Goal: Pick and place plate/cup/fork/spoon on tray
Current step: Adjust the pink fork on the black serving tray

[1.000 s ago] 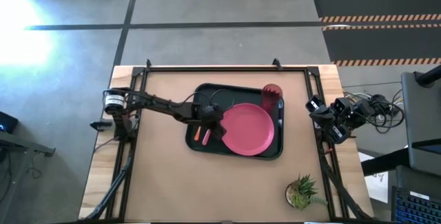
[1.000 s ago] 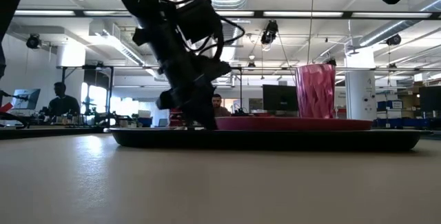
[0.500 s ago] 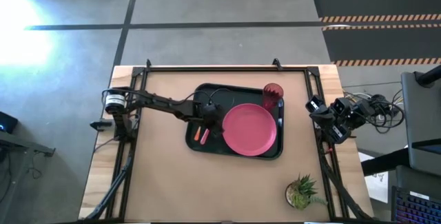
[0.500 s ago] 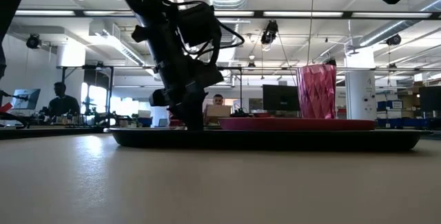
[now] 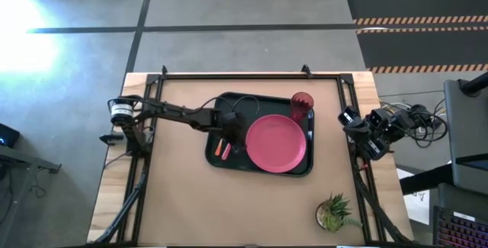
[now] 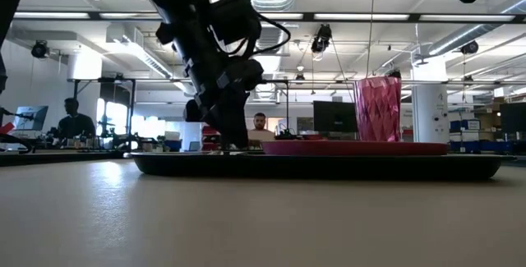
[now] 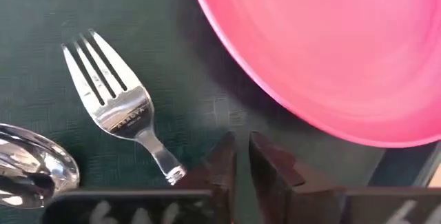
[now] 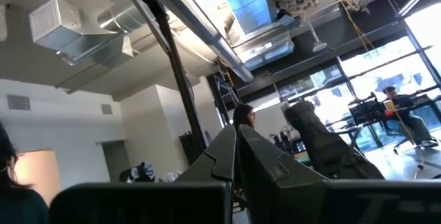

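The dark tray (image 5: 221,103) sits at the middle of the table (image 5: 183,202), and all four pieces of tableware are on it. The pink-red plate (image 5: 275,143) fills the tray's right half; the dark-red cup (image 5: 301,107) stands upright at the tray's far right corner, just beside the plate's far edge. The fork (image 5: 227,151) and the spoon (image 5: 219,149) lie side by side on the tray's left half, left of the plate and apart from it.

The left gripper (image 5: 233,128) hangs over the tray's left half, just above the cutlery and close to the plate's left rim. In the left wrist view its two fingers (image 7: 272,172) are pressed nearly together with only a thin slit between them, and they grip nothing; the fork's tines (image 7: 103,79) and the spoon's bowl (image 7: 31,172) lie free on the tray floor beside them.

Compared with a second ago, the left gripper has pulled back slightly towards the left and has risen, seen in the low view (image 6: 226,131) standing clear above the tray's rim. Plate, cup, fork and spoon have not shifted.

The right gripper (image 5: 349,118) waits folded at the table's right edge, its fingers (image 8: 265,162) closed together and empty, pointing into the room.

A small potted plant (image 5: 333,211) stands at the table's near right corner.
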You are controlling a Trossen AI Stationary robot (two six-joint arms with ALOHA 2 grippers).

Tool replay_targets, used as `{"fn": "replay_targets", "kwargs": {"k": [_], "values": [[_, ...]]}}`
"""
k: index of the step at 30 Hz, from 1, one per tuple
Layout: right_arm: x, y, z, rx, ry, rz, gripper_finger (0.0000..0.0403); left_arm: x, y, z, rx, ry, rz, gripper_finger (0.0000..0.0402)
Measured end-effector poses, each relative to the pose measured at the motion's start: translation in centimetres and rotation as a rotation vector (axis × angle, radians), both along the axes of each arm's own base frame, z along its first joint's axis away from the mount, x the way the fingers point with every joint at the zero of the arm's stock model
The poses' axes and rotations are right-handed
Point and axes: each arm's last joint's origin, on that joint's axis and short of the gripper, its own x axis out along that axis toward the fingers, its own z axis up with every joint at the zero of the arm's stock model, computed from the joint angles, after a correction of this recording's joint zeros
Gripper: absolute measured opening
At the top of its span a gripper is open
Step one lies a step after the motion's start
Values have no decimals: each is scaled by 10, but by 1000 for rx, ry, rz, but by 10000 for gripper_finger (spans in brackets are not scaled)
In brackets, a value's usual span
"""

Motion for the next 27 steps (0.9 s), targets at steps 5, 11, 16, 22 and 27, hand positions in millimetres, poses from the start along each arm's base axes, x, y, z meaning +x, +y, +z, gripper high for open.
{"fn": "replay_targets", "kwargs": {"k": [5, 11, 16, 22, 27], "values": [[0, 1, 0, 10, 2, 26, 9, -1, 4, 0, -2, 2, 14, 76], [0, 2, 0, 8, -1, 66, 9, 1, 12, 5, 10, -7, 50, 118], [0, 2, 0, 1, -5, 82, 9, -5, 14, 8, 32, 103, 63, 123], [0, 2, 0, 2, -5, 93, 9, -7, 15, 15, 72, 167, 84, 123], [0, 2, -1, 1, -4, 93, 9, -4, 16, 16, 105, 142, 101, 123]]}}
